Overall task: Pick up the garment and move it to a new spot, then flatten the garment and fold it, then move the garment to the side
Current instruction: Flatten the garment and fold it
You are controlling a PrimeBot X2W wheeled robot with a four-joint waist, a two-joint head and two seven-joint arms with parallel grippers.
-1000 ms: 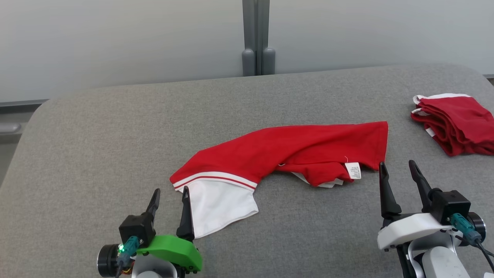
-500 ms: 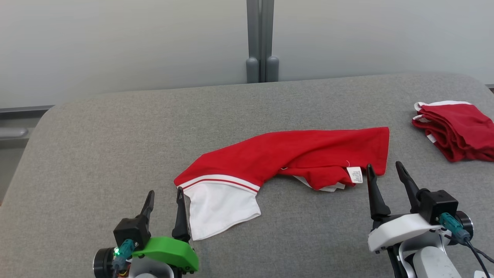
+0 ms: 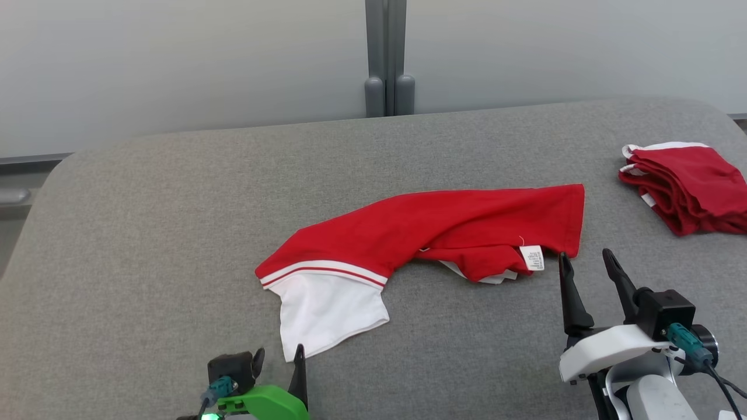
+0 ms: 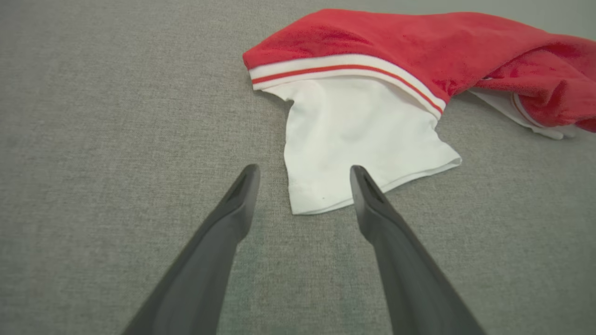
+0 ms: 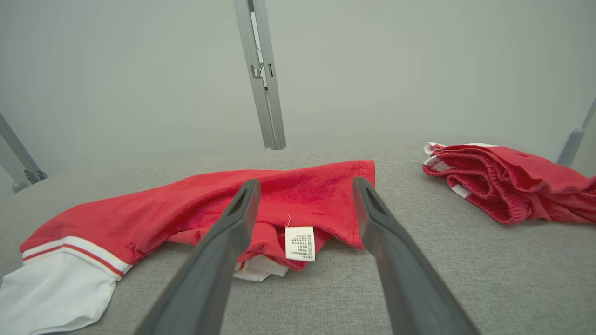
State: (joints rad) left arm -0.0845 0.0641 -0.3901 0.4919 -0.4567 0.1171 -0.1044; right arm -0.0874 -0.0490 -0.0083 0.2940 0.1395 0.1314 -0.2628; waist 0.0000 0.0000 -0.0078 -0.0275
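The garment [image 3: 432, 230] is a red shirt with a white sleeve, lying crumpled across the middle of the grey table [image 3: 146, 221]. Its white sleeve [image 4: 358, 139] points toward me at the left end, and a white care label [image 5: 300, 243] hangs at the right end. My left gripper [image 3: 279, 357] stands open low in the head view, just short of the sleeve's near edge, with nothing between its fingers. My right gripper [image 3: 585, 261] is open too, just right of the label and clear of the cloth.
A folded red garment with white trim [image 3: 686, 185] lies at the table's right edge. A grey post [image 3: 385, 58] stands behind the table against a pale wall. The table's rounded far corners and near left side are bare grey fabric.
My left gripper has moved down toward the table. My right gripper has shifted a little left toward the label. The head camera wobbled slightly.
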